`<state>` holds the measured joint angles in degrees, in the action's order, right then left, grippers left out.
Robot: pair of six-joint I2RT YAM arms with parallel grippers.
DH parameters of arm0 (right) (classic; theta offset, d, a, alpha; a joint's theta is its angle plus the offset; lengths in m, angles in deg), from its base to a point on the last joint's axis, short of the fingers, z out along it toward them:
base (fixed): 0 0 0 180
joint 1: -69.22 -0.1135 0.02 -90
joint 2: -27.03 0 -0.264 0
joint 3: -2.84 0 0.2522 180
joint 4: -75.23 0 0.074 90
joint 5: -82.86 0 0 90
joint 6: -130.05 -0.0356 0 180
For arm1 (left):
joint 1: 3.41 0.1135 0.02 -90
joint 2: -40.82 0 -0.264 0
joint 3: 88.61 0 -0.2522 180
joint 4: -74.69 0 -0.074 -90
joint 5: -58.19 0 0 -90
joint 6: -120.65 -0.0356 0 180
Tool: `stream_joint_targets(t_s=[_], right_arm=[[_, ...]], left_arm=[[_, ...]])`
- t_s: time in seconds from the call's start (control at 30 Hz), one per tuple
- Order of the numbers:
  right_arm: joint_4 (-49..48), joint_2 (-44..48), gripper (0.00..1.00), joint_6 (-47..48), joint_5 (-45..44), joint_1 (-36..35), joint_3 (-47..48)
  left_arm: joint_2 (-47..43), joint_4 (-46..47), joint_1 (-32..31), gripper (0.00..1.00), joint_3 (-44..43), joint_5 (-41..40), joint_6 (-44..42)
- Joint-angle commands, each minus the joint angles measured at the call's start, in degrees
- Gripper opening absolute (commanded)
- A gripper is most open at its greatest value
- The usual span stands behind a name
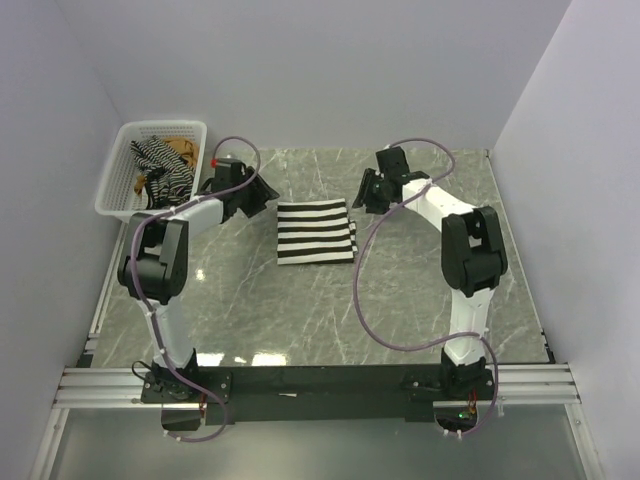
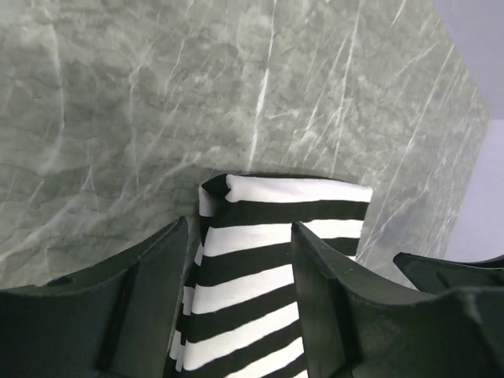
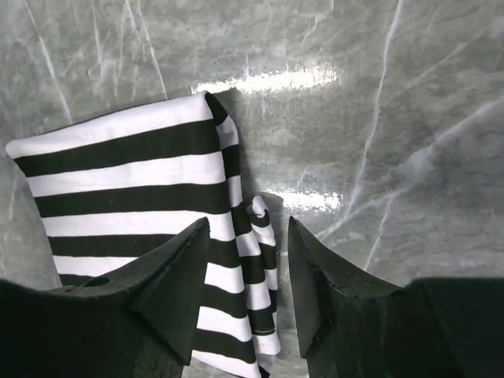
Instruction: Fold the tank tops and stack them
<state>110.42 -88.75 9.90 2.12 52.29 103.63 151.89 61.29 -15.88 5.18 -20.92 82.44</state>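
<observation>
The black-and-white striped tank top (image 1: 314,231) lies folded into a rectangle on the marble table. It also shows in the left wrist view (image 2: 268,260) and the right wrist view (image 3: 134,181). My left gripper (image 1: 262,192) hovers at its far left corner, open and empty, jaws apart over the stripes (image 2: 240,283). My right gripper (image 1: 368,192) hovers at its far right corner, open and empty (image 3: 248,276), over a strap edge that sticks out. The thin dark striped top (image 1: 160,165) and the tan-brown top (image 1: 183,146) lie in the basket.
The white mesh basket (image 1: 112,196) stands at the table's far left corner. Grey walls close in the table at the left, back and right. Purple cables loop off both arms.
</observation>
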Motion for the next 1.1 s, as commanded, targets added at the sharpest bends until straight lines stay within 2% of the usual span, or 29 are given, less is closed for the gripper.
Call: stream_joint_targets(t_s=[0.0,0.13,0.27,0.37,0.47,0.63,1.07], right_arm=[[0.02,6.34,0.52,1.59,-3.19,-0.56,-0.35],[-1.73,12.77,0.52,0.36,-6.18,-2.58,-9.66],[-6.92,16.99,0.56,0.71,-4.51,-3.37,-19.85],[-11.05,17.44,0.63,2.02,-0.75,-3.64,-22.59],[-14.66,15.07,0.66,3.61,1.81,-3.55,-22.69],[-17.20,10.15,0.66,5.98,3.49,-3.46,-20.67],[-12.82,4.87,0.65,5.54,-2.13,-4.34,-14.87]], left_arm=[[-7.08,-0.17,-0.80,0.59,-0.69,-3.83,-0.20],[-12.35,-6.94,-3.77,0.55,3.53,-8.95,-0.02],[-14.73,-6.95,-7.83,0.53,9.33,-10.72,0.85],[-15.62,-5.38,-10.20,0.52,13.81,-10.72,2.26],[-16.67,-1.25,-10.56,0.50,18.82,-7.05,3.92],[-20.44,-0.80,-11.35,0.50,23.65,-7.82,3.67],[-22.30,-1.68,-11.35,0.49,25.25,-7.03,2.61]])
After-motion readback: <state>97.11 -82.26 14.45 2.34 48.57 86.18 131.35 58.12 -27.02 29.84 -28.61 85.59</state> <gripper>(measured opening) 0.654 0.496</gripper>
